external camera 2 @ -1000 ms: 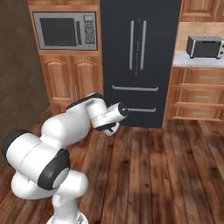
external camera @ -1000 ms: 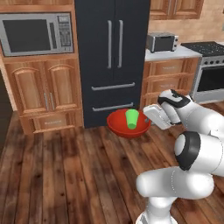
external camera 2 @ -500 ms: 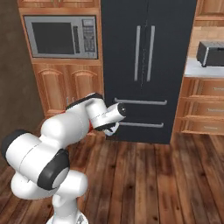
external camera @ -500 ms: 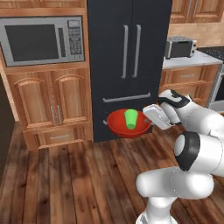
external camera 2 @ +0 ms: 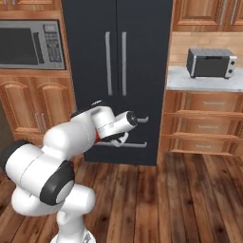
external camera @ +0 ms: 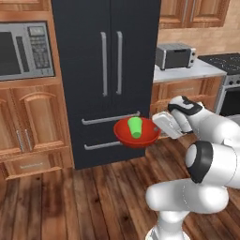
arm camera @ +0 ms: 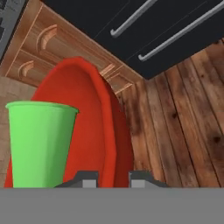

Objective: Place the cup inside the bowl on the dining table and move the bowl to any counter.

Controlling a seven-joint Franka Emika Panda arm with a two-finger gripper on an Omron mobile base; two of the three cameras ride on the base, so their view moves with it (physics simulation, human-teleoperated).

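Already the cup (external camera: 135, 127) lies on its side inside the bowl (external camera: 137, 132), so the carrying step is in hand. The claw (arm camera: 113, 176) is clamped on the bowl's rim, holding it in the air before the black fridge (external camera: 107, 70). Next, I judge, the bowl must travel level to the counter (external camera 2: 204, 79) with the toaster oven (external camera 2: 210, 62). Since a second ago the base has swung: fridge and microwave (external camera: 26, 50) now loom nearer.
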